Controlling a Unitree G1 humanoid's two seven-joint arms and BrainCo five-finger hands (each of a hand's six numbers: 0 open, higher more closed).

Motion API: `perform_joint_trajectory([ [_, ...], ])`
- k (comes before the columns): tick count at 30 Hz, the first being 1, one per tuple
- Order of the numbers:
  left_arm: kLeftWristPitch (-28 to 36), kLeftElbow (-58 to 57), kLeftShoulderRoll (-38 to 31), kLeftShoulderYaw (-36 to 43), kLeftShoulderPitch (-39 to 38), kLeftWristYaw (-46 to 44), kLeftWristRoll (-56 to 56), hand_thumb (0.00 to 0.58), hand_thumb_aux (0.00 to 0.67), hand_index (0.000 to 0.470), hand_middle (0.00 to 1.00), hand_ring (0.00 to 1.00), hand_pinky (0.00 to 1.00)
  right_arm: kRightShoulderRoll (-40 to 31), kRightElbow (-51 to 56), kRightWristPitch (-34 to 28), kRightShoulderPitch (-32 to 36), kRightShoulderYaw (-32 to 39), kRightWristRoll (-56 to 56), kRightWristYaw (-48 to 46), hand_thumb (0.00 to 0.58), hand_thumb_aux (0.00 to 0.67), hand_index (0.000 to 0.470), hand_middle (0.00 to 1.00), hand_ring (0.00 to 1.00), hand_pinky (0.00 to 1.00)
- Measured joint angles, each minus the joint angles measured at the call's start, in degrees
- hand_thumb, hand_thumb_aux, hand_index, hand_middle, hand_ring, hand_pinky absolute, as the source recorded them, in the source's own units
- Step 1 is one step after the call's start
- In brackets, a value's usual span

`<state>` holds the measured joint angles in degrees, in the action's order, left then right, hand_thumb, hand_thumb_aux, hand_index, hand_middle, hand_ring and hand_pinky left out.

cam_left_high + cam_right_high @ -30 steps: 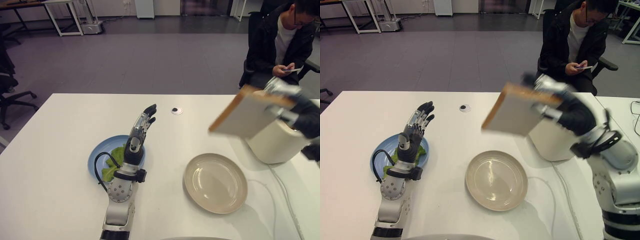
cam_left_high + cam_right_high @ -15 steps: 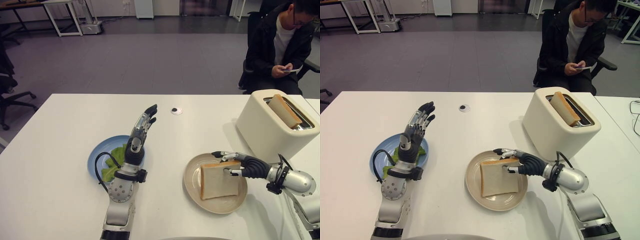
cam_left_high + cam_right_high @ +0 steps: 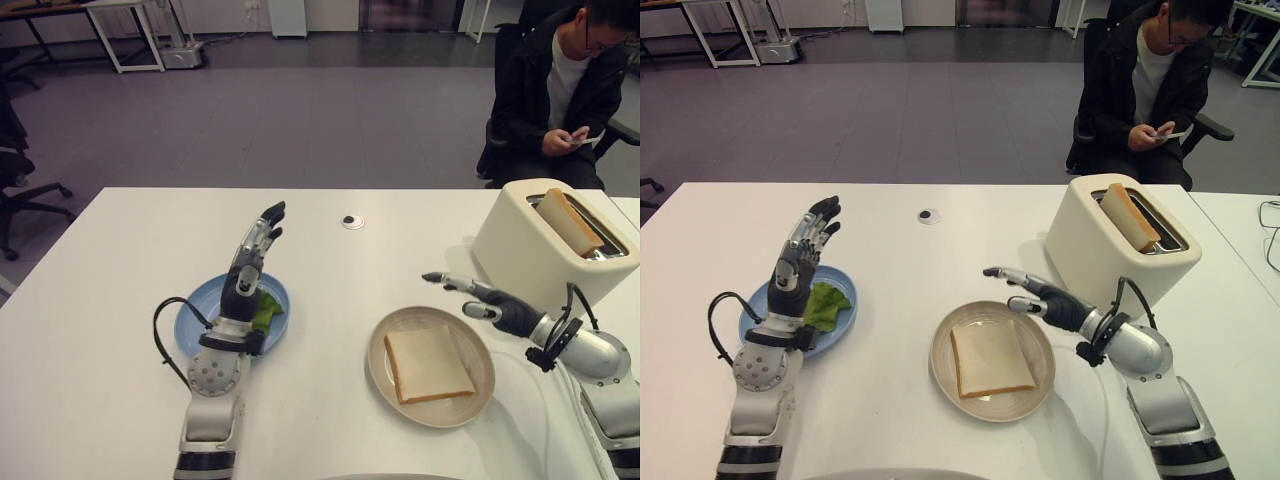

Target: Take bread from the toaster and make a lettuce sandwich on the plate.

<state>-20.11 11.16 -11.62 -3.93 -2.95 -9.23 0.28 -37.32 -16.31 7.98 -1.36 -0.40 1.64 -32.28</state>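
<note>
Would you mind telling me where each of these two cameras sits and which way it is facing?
Left eye view: on the robot's head, facing forward and down at the white table; the left hand at the blue plate and the right hand near the toaster show.
Right eye view: just beside it, same aim; the same two hands show.
Shared: one scene, slightly offset, with a bread slice on the beige plate, lettuce, and a second slice in the toaster.

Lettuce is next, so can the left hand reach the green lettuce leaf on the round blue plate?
Probably yes: the left hand hovers open over the round blue plate, well above the green lettuce leaf, with nothing covering it.
</note>
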Motion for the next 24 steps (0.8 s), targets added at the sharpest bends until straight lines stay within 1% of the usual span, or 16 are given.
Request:
perform_joint_trajectory([
  [1, 0.18, -1.05, -1.58, -0.7, 0.32, 0.66, 3.09, 0.0, 0.0, 0.0, 0.0, 0.0, 0.0, 0.78, -0.04, 0.16, 0.75, -0.44, 0.09, 1.03, 0.0, 0.0, 0.0, 0.0, 0.0, 0.0],
  [2, 0.76, -2.92, -4.86, -1.48, 1.0, 1.75, 7.64, 0.0, 0.0, 0.0, 0.0, 0.0, 0.0, 1.91, -0.04, 0.21, 1.67, -1.15, 0.39, 2.23, 0.0, 0.0, 0.0, 0.0, 0.0, 0.0],
  [4, 3.41, -8.45, -13.68, -3.11, 1.87, 4.72, 20.47, 0.0, 0.0, 0.0, 0.0, 0.0, 0.0, 4.17, -0.02, 0.01, 3.22, -3.19, 2.19, 4.71, 0.0, 0.0, 0.0, 0.0, 0.0, 0.0],
  [7, 8.31, -12.76, -21.51, -1.16, 1.61, 7.44, 35.47, 0.0, 0.0, 0.0, 0.0, 0.0, 0.0, 5.76, 0.18, -0.59, 3.67, -4.69, 3.61, 5.57, 0.0, 0.0, 0.0, 0.0, 0.0, 0.0],
  [8, 10.18, -13.7, -23.18, 0.08, 1.21, 7.69, 39.7, 0.0, 0.0, 0.0, 0.0, 0.0, 0.0, 5.92, 0.4, -0.79, 3.72, -4.79, 4.27, 5.56, 0.0, 0.0, 0.0, 0.0, 0.0, 0.0],
  [10, 12.65, -14.75, -24.9, 2.27, 0.3, 7.76, 44.48, 0.0, 0.0, 0.0, 0.0, 0.0, 0.0, 5.95, 0.74, -1.1, 3.77, -5.3, 4.76, 5.52, 0.0, 0.0, 0.0, 0.0, 0.0, 0.0],
  [12, 14.46, -15.67, -25.41, 4.47, -0.47, 7.66, 47.08, 0.0, 0.0, 0.0, 0.0, 0.0, 0.0, 5.95, 1.14, -1.17, 3.99, -6.07, 5.12, 5.48, 0.0, 0.0, 0.0, 0.0, 0.0, 0.0],
  [15, 15.55, -16.4, -25.5, 6.18, -0.72, 7.51, 48.1, 0.0, 0.0, 0.0, 0.0, 0.0, 0.0, 5.95, 1.87, -1.18, 4.58, -6.43, 5.14, 5.47, 0.0, 0.0, 0.0, 0.0, 0.0, 0.0],
  [16, 15.69, -17.05, -25.67, 6.75, -0.65, 7.52, 48.12, 0.164, 0.102, 0.072, 0.0, 0.0, 0.0, 5.95, 2.14, -1.19, 4.74, -6.64, 5.14, 5.48, 0.0, 0.0, 0.0, 0.0, 0.0, 0.0],
  [17, 15.76, -17.89, -25.83, 7.41, -0.65, 7.51, 48.18, 0.454, 0.357, 0.251, 0.0, 0.0, 0.0, 5.95, 2.43, -1.2, 4.85, -6.86, 5.14, 5.5, 0.0, 0.0, 0.0, 0.0, 0.0, 0.0],
  [18, 15.81, -18.46, -25.99, 7.99, -0.66, 7.5, 48.25, 0.528, 0.47, 0.33, 0.0, 0.0, 0.0, 5.95, 2.65, -1.2, 4.9, -6.96, 5.14, 5.53, 0.0, 0.0, 0.0, 0.0, 0.0, 0.0],
  [19, 15.82, -18.64, -26.26, 8.27, -0.58, 7.73, 48.33, 0.58, 0.67, 0.47, 0.0, 0.0, 0.0, 5.95, 2.85, -1.22, 4.94, -7.01, 5.14, 5.54, 0.0, 0.0, 0.0, 0.0, 0.0, 0.0],
  [24, 15.92, -17.22, -27.3, 8.57, 0.81, 8.82, 48.14, 0.58, 0.67, 0.47, 0.0, 0.0, 0.0, 5.96, 3.3, -1.21, 5.36, -7.19, 5.14, 5.57, 0.0, 0.0, 0.0, 0.0, 0.0, 0.0],
])
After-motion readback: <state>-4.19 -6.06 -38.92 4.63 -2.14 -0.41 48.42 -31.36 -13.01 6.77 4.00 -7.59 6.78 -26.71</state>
